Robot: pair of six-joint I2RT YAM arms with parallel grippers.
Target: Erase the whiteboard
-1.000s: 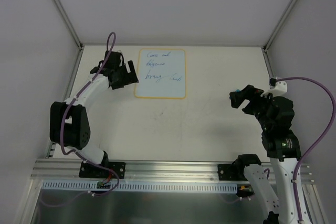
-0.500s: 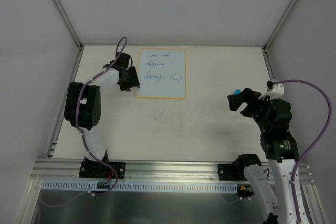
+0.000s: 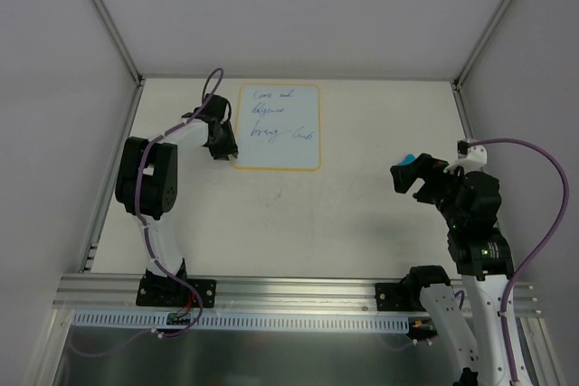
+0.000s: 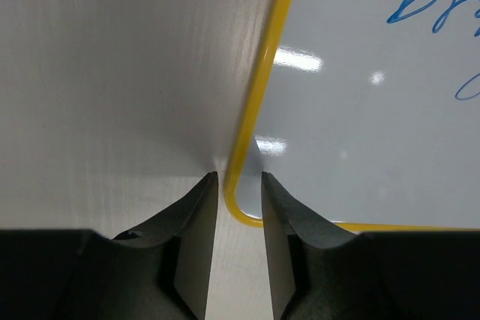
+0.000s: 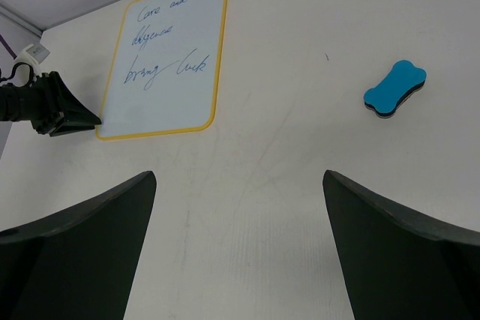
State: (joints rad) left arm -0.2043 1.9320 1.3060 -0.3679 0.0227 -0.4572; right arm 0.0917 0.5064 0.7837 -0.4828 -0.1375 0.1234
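The whiteboard (image 3: 276,128) lies flat at the back of the table, yellow-bordered, with blue handwriting on it (image 5: 169,65). My left gripper (image 3: 231,157) is down at its near-left corner. In the left wrist view the jaws (image 4: 238,176) stand narrowly open astride the yellow corner of the whiteboard (image 4: 360,110), one fingertip (image 4: 206,185) over the table and the other over the board. My right gripper (image 3: 412,178) hangs wide open above bare table (image 5: 238,174). A blue bone-shaped eraser (image 5: 395,89) lies on the table ahead and to the right of it.
White walls with metal corner posts (image 3: 104,15) close the table in at the back and both sides. An aluminium rail (image 3: 289,291) carrying the arm bases runs along the near edge. The eraser (image 3: 412,160) shows just beyond the right gripper in the top view.
The left arm lowered onto the whiteboard's near-left corner, and its jaws narrowed from wide to a small gap. The right gripper drifted slightly left, still wide open.
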